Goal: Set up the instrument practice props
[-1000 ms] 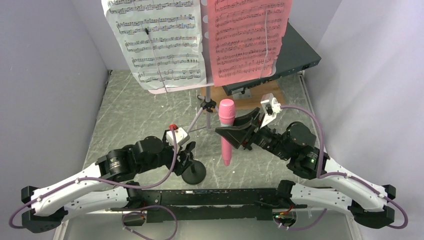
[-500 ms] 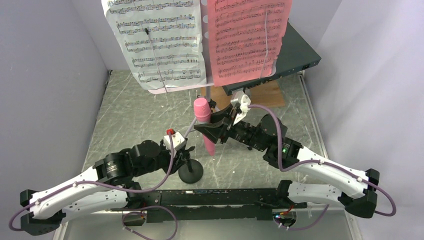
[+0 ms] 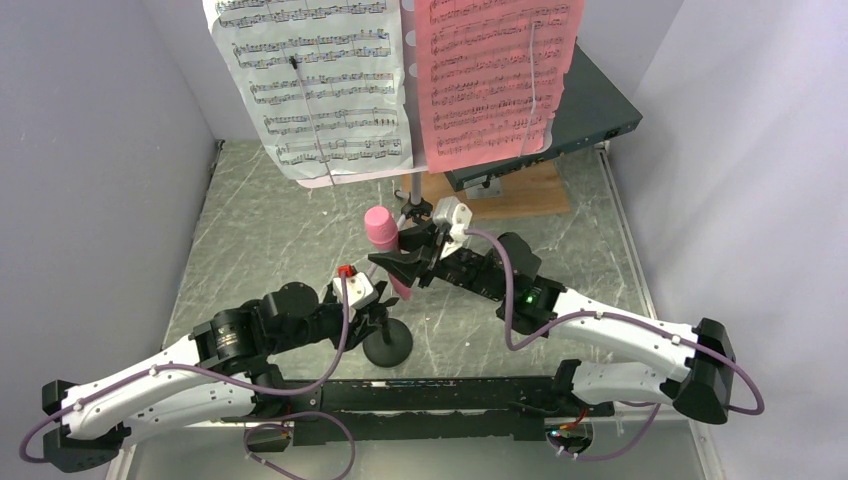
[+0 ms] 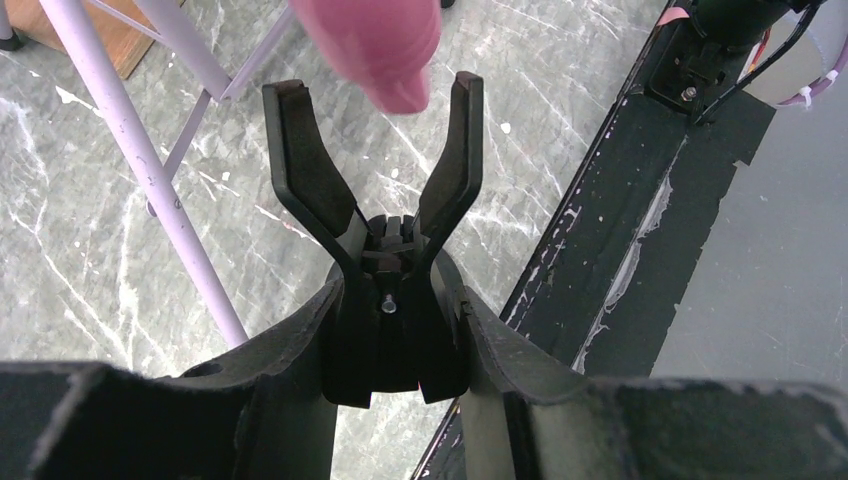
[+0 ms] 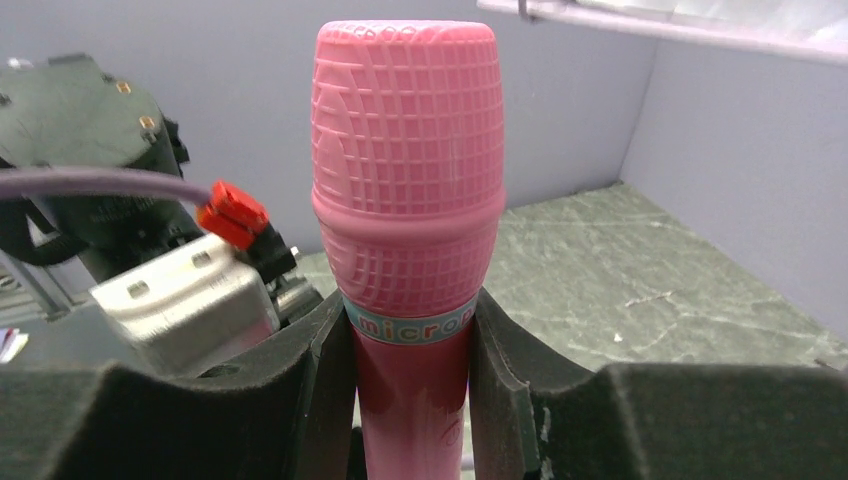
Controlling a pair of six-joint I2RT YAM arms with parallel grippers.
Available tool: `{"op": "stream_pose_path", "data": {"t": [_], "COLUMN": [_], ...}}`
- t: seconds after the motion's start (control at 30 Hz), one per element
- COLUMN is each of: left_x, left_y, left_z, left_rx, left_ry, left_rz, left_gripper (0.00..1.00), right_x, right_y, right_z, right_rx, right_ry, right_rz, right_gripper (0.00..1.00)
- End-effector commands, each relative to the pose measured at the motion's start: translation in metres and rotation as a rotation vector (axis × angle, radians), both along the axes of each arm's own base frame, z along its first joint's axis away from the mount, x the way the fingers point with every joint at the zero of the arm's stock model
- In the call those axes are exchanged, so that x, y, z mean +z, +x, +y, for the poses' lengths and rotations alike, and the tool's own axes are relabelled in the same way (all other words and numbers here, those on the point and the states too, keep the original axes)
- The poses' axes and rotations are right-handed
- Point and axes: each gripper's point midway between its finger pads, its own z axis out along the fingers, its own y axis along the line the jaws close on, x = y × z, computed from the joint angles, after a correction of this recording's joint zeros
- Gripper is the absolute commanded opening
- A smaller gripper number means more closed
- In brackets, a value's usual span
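**Rt gripper** (image 5: 408,400): pressed onto the pink mic (image 5: 405,200), pinching the handle just below the label band. Mic is upright, head up, held off the counter (image 3: 260,230).

**Lt gripper** (image 4: 395,340): clamped on the mic stand (image 3: 388,346) right under its forked clip (image 4: 455,160). The stand's round base sits on the counter.

**Position:** per lt wrist view, the mic tail is at the mouth of the open fork, not yet seated. A tripod leg (image 4: 130,170) runs beside the clip, apart from it.

**Handling (our judgement):**
- Mic looks like moulded plastic, so prob. light and stiff, not fragile.
- Smooth handle may slip under side load; ribbed head less so.
- We rate the present hold as right: high on the handle, tail free for the fork.
- Clip prongs are likely springy and will need a firm push.
- Stand appears light w/ a small base, so brace it at the stem as now, or it tips.
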Motion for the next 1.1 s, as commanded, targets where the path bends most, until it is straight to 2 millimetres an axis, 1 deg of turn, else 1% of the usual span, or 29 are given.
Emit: {"op": "stream_pose_path", "data": {"t": [0.0, 0.07, 0.13, 0.33, 0.43, 0.6, 0.83, 1.0, 1.03, 1.07], "left_x": [0.025, 0.026, 0.027, 0.029, 0.028, 0.028, 0.036, 0.048, 0.050, 0.053], "left_y": [0.004, 0.003, 0.004, 0.004, 0.004, 0.004, 0.005, 0.007, 0.007, 0.006], "left_z": [-0.013, -0.012, -0.011, -0.012, -0.012, -0.015, -0.014, -0.011, -0.012, -0.012], "left_rx": [-0.026, -0.025, -0.022, -0.028, -0.027, -0.038, -0.035, -0.023, -0.023, -0.025], "left_ry": [-0.100, -0.104, -0.103, -0.101, -0.104, -0.116, -0.141, -0.150, -0.153, -0.161], "left_rz": [-0.067, -0.070, -0.074, -0.080, -0.080, -0.086, -0.114, -0.131, -0.130, -0.128], "left_gripper": [0.00, 0.00, 0.00, 0.00, 0.00, 0.00, 0.00, 0.00, 0.00, 0.05], "right_x": [0.013, 0.010, 0.006, -0.010, -0.018, -0.026, -0.043, -0.059, -0.062, -0.065], "right_y": [-0.007, -0.011, -0.016, -0.038, -0.046, -0.059, -0.071, -0.077, -0.078, -0.078], "right_z": [-0.001, 0.000, 0.005, 0.012, 0.011, 0.011, 0.015, 0.020, 0.020, 0.020], "right_rx": [0.059, 0.088, 0.134, 0.278, 0.341, 0.425, 0.511, 0.563, 0.567, 0.569], "right_ry": [0.095, 0.119, 0.114, 0.102, 0.122, 0.167, 0.180, 0.136, 0.128, 0.123], "right_rz": [-0.064, -0.055, -0.049, -0.029, 0.003, 0.011, -0.047, -0.048, -0.044, -0.042], "right_gripper": [0.00, 0.00, 0.00, 0.00, 0.00, 0.00, 0.00, 0.00, 0.00, 0.00]}}
